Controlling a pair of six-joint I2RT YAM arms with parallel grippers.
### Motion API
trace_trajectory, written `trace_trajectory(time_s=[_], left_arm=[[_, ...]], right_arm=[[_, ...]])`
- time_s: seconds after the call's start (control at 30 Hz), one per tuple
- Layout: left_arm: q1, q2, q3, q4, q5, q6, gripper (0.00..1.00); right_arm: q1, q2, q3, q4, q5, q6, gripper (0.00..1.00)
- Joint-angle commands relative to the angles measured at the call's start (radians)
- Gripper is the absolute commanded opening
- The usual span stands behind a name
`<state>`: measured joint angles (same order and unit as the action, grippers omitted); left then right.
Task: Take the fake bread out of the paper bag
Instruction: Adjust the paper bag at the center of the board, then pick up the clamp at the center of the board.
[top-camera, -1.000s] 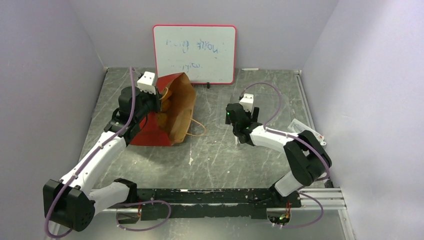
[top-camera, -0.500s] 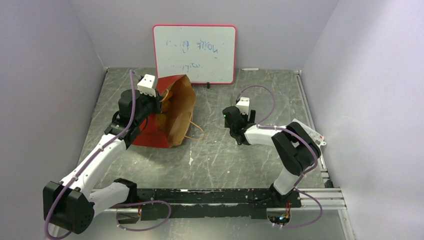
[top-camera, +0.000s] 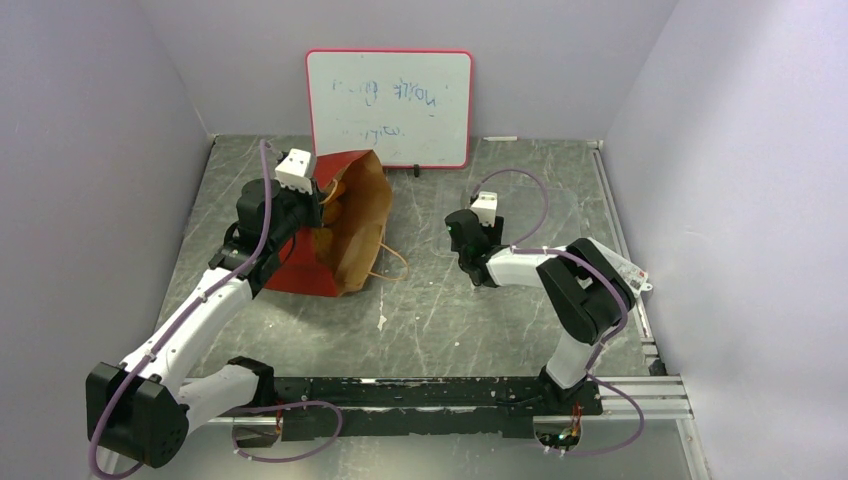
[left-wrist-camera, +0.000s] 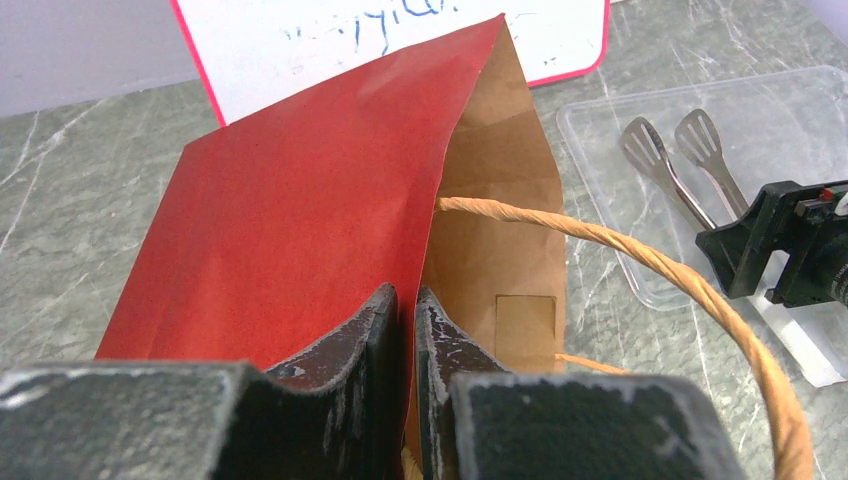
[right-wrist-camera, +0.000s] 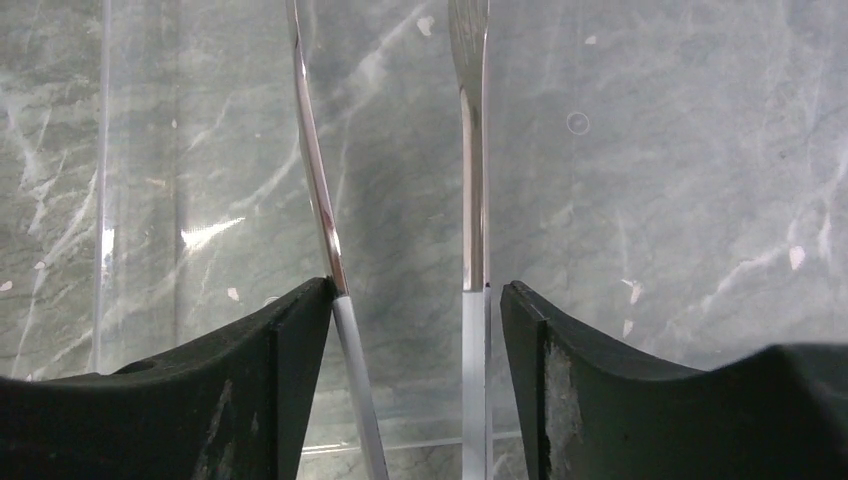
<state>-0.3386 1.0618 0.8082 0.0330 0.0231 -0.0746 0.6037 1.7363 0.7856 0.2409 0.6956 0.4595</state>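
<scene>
The paper bag lies on its side at the left, red outside, brown inside, mouth facing right. My left gripper is shut on the upper edge of the bag's mouth, one finger on the red outside and one on the brown inside. An orange-tan loop handle arcs past it. Some fake bread shows; the bag's inside is mostly hidden. My right gripper points down and is open. Its fingers straddle the two arms of metal tongs, the left finger touching one arm.
The tongs lie in a clear plastic tray right of the bag. A red-framed whiteboard leans on the back wall. A white packet lies at the right edge. A black rail runs along the front.
My right gripper has moved down over the tongs. My left gripper still holds the bag's edge, and the bag has barely shifted.
</scene>
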Motion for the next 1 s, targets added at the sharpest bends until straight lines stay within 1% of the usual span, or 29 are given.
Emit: trace_trajectory(time_s=[0.0,0.1,0.3,0.4,0.6,0.97], left_arm=[[-0.005,-0.009,-0.01,0.038,0.023,0.009,0.07],[-0.005,-0.011,-0.01,0.039,0.02,0.009,0.07],[-0.005,-0.017,-0.008,0.033,0.018,0.009,0.07],[-0.005,-0.02,-0.007,0.03,0.014,0.011,0.07],[-0.005,-0.026,-0.013,0.028,0.007,0.015,0.07],[-0.005,-0.042,-0.01,0.022,0.008,0.012,0.07]], right_arm=[[-0.004,0.004,0.011,0.024,0.027,0.012,0.62],[-0.004,0.013,0.013,0.012,0.031,0.02,0.58],[-0.011,0.009,0.0,0.019,0.014,0.027,0.56],[-0.013,-0.008,-0.01,0.031,-0.008,0.016,0.5],[-0.013,-0.087,-0.039,0.036,-0.05,-0.004,0.45],[-0.014,-0.247,-0.054,-0.063,-0.134,0.009,0.44]])
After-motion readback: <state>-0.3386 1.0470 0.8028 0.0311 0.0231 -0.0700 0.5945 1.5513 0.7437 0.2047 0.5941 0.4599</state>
